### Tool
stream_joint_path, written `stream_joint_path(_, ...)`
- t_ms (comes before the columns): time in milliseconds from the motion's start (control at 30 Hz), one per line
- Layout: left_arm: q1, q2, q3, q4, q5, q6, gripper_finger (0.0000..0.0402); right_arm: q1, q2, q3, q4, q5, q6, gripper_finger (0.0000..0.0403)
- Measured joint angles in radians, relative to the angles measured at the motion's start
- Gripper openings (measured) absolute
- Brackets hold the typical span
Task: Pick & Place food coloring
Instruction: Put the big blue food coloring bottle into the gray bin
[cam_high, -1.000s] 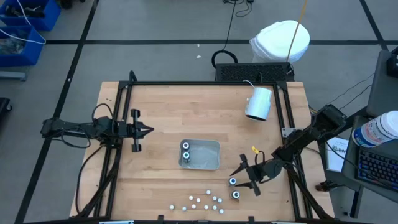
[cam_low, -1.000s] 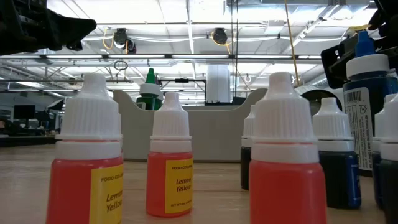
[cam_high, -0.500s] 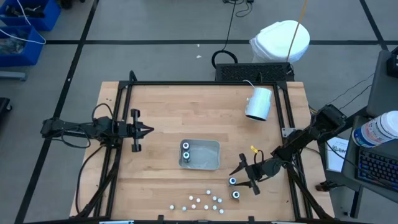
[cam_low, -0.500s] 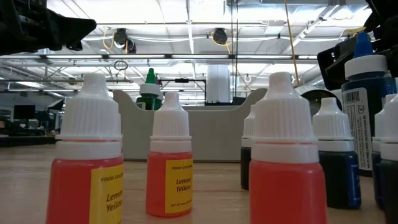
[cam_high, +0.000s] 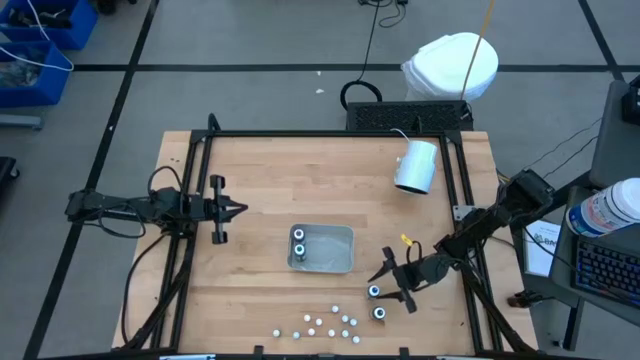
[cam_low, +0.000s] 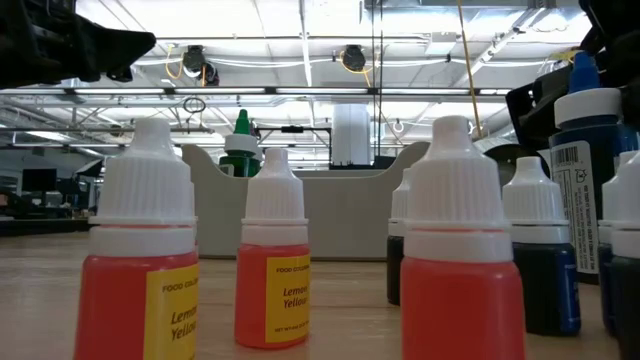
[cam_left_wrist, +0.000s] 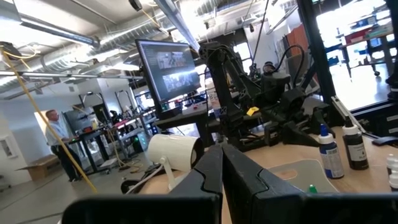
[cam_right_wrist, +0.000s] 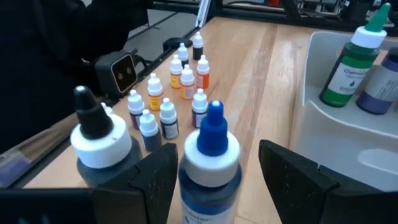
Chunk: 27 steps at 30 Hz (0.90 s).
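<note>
1. My right gripper (cam_high: 389, 283), lower right of the high view: fingers spread wide either side of a blue-tipped food coloring bottle (cam_right_wrist: 211, 155), not visibly pinching it; a black-tipped bottle (cam_right_wrist: 99, 144) stood just beside.
2. Grey tray (cam_high: 335, 262), centre: two bottles (cam_high: 298, 243) in its left end.
3. Small bottles (cam_high: 322, 325), bottom centre: clustered.
4. My left gripper (cam_high: 238, 209), left: clenched, empty.

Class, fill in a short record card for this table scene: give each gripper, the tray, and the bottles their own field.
left gripper: shut, empty, waiting at the table's left side
right gripper: open, jaws either side of a blue-tipped bottle
tray: grey, mid-table, holding two bottles
black-tipped bottle: standing beside the right gripper
small bottles: clustered near the front edge
</note>
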Motion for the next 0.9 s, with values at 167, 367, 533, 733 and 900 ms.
stream_joint_path(167,0.000,0.000,0.000,0.000,-0.006,-0.001,0.0010,-0.002,0.000,0.000,0.006,-0.001,-0.002,0.0215)
stream_joint_path(367,0.000,0.000,0.000,-0.001,-0.006,-0.003,0.0010,-0.004,0.000,0.000,0.008,-0.025,-0.006,0.0194)
stream_joint_path(533,0.000,0.000,0.000,-0.001,-0.006,-0.007,0.0010,-0.004,0.000,0.000,0.014,-0.027,-0.038,0.0153)
stream_joint_path(733,0.000,0.000,0.000,-0.001,-0.006,-0.002,0.0010,-0.004,0.000,0.000,0.020,-0.026,-0.040,0.0113)
stream_joint_path(900,0.000,0.000,0.000,-0.001,-0.006,-0.001,0.0010,-0.011,0.000,-0.001,0.033,-0.026,-0.040,0.0121)
